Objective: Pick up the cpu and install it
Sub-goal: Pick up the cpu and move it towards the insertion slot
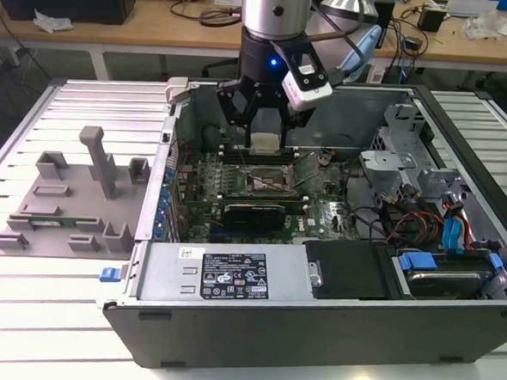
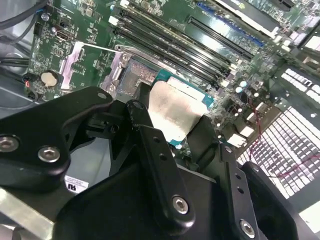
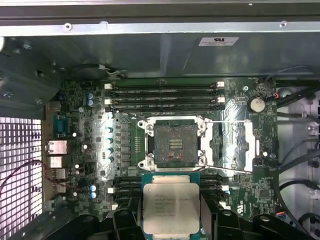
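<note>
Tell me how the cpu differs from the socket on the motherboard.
Top: the cpu is shiny silver with a green rim; the socket is a dark recess in a metal frame. State: the cpu is clamped between the fingers, clear of the board; the socket sits fixed on the motherboard, empty, its cover plate swung open. Both are square, of similar outline.

Exterior view: arm [image 1: 277, 15] is cut off at the frame top, and computer case [image 1: 314, 323] runs off the exterior view's right. There the gripper [image 1: 265, 137] hides little of the cpu [image 1: 265, 144]. First wrist view: one cpu [image 3: 171, 202] edge is cropped. Second wrist view: fingers [image 2: 202, 132] cover the cpu's sides and part of the socket [image 2: 134, 75].
</note>
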Available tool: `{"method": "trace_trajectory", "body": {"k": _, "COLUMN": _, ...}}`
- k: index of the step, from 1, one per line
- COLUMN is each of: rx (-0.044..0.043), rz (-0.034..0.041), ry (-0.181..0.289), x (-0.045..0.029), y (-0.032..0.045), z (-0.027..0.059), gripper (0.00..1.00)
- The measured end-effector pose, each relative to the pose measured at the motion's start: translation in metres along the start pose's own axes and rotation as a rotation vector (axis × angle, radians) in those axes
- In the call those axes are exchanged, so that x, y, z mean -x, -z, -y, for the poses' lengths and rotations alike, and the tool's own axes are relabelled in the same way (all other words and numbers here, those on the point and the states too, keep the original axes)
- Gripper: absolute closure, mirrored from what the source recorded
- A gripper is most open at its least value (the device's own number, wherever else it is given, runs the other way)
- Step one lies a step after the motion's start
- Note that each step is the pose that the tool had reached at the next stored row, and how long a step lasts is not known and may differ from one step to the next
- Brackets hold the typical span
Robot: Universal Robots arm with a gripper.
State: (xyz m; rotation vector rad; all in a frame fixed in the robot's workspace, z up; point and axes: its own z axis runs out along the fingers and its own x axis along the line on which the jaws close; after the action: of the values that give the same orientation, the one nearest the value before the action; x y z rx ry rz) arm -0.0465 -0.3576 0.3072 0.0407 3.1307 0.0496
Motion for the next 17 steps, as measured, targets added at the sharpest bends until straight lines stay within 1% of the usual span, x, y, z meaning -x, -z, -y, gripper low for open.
{"method": "trace_trajectory", "body": {"k": 6, "rx": -0.0008, "rz": -0.0009, "ry": 0.000, "x": -0.0003, "y": -0.0204, "z": -0.0122, "gripper": 0.45}}
{"method": "trace_trajectory", "body": {"k": 12, "rx": -0.0010, "rz": -0.0010, "ry": 0.000, "x": -0.0005, "y": -0.0293, "z": -0.0160, "gripper": 0.45}}
{"method": "trace_trajectory", "body": {"k": 17, "rx": -0.0009, "rz": -0.0012, "ry": 0.004, "x": -0.0001, "y": -0.0372, "z": -0.0224, "gripper": 0.45}}
